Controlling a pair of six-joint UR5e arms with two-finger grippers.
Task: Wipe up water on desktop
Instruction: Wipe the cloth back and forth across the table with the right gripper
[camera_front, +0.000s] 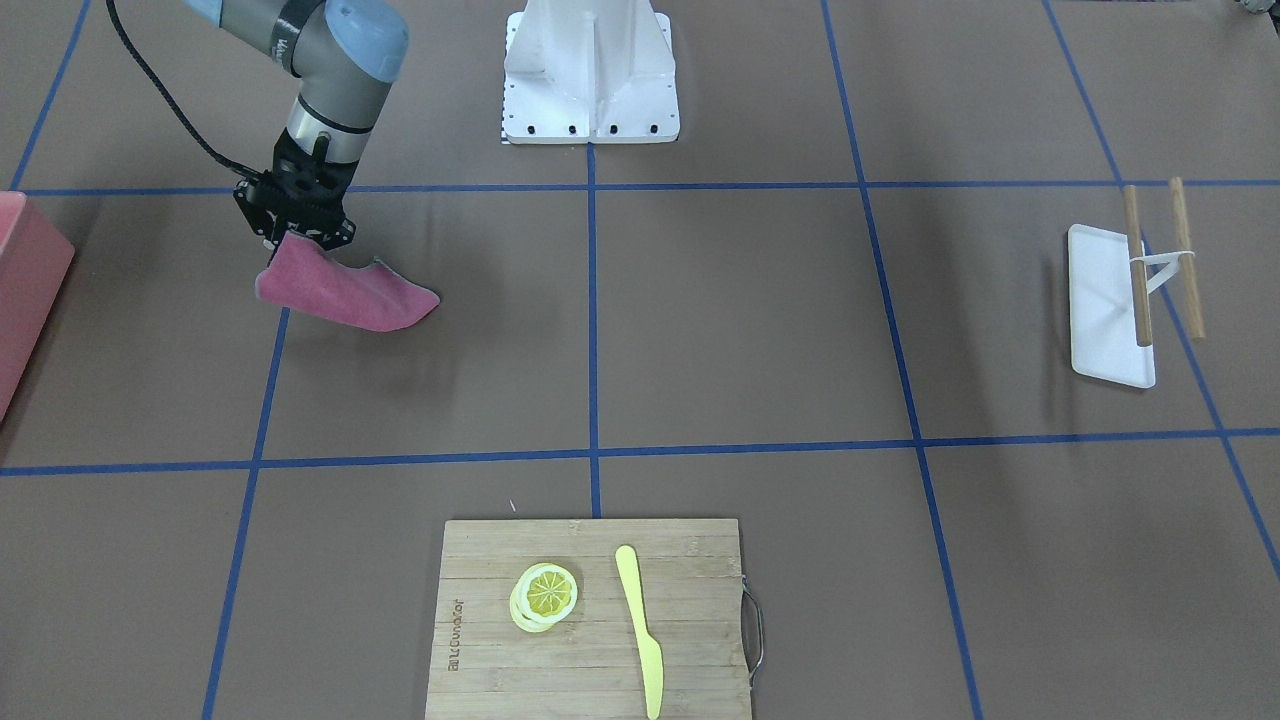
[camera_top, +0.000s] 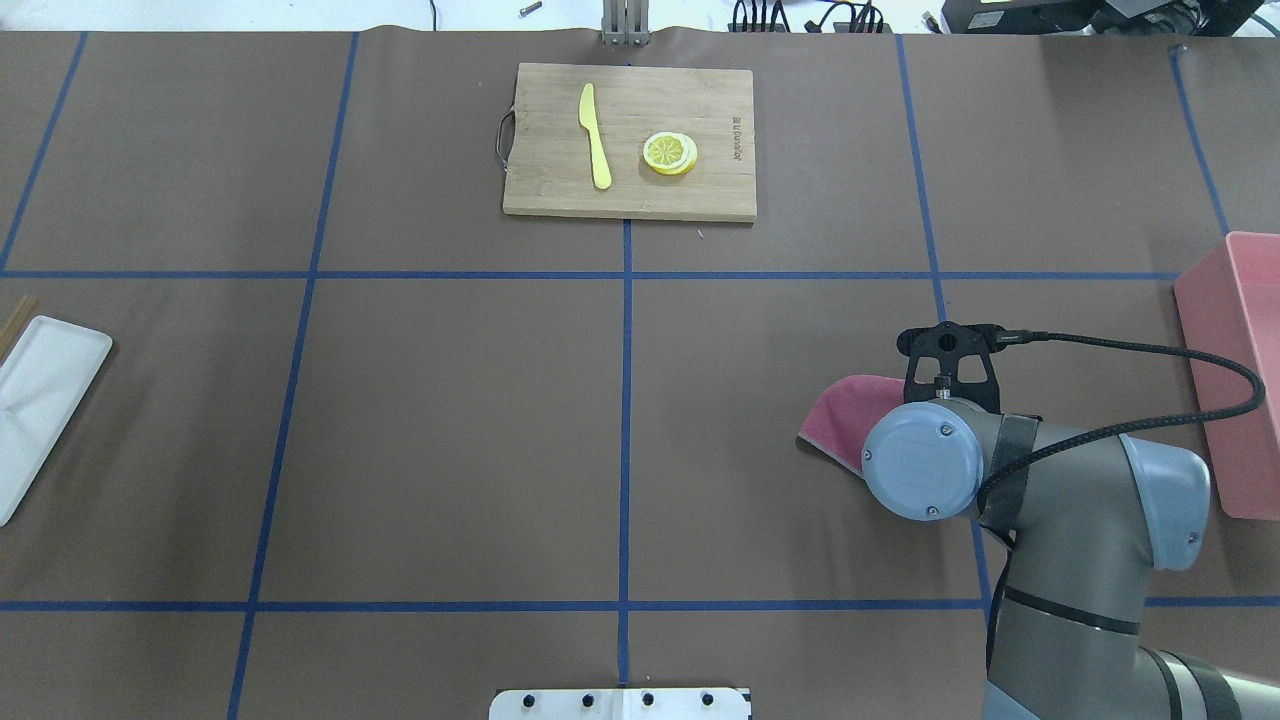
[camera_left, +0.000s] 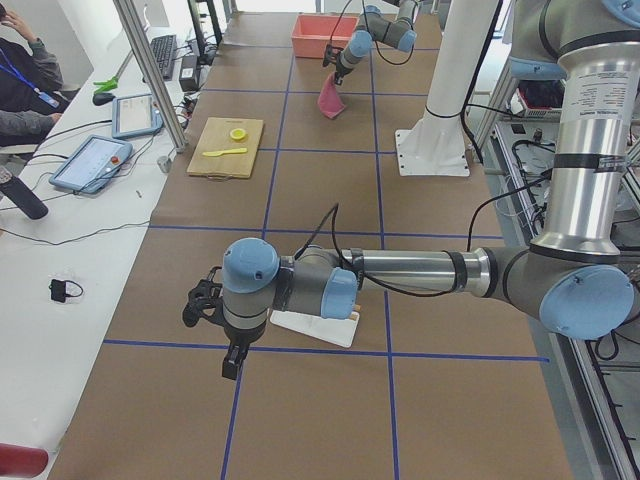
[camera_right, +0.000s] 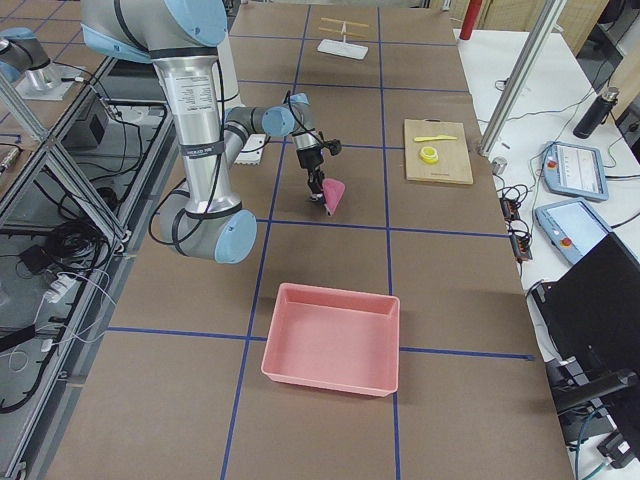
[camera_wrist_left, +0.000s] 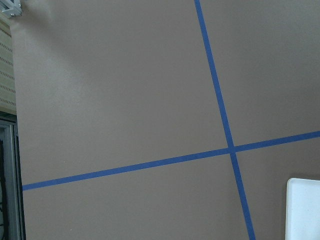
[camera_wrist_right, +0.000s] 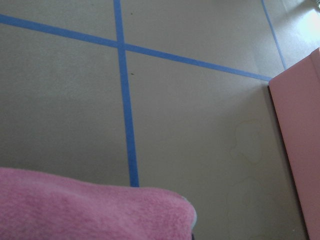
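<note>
desktop (camera_top: 450, 430), matte brown and cut into big rectangles by blue tape lines (camera_top: 626, 400), stretches with its long axis from 9 to 3 o'clock in the overhead view. at about 4 o'clock from the table's centre in that view, the right gripper (camera_front: 288, 235) is clamped on one corner of a pink cloth (camera_front: 345, 290).

seen from the front-facing camera, the cloth's long axis slants away from the jaws toward 4 o'clock, with its free end pointing that way and lying low over the brown surface. whether that end touches the surface cannot be told. from overhead the cloth pokes out from under the wrist toward 9 o'clock. the right wrist camera shows the cloth's fuzzy edge across the bottom of its view, with a faint curved outline (camera_wrist_right: 247, 145) on the surface beside a pink bin (camera_right: 332, 338).

the bin sits at 3 o'clock on the table in the overhead view, well apart from the cloth. a cutting board (camera_top: 630, 140) lies at 12 o'clock, carrying lemon slices (camera_top: 670, 153) and a yellow knife (camera_top: 596, 135) whose long axis runs 12 to 6. a white tray (camera_top: 45, 400) lies at 9 o'clock.

the left gripper (camera_left: 232, 365) hangs pointing down just beside that tray in the left side view; whether its jaws are apart or together cannot be told.
</note>
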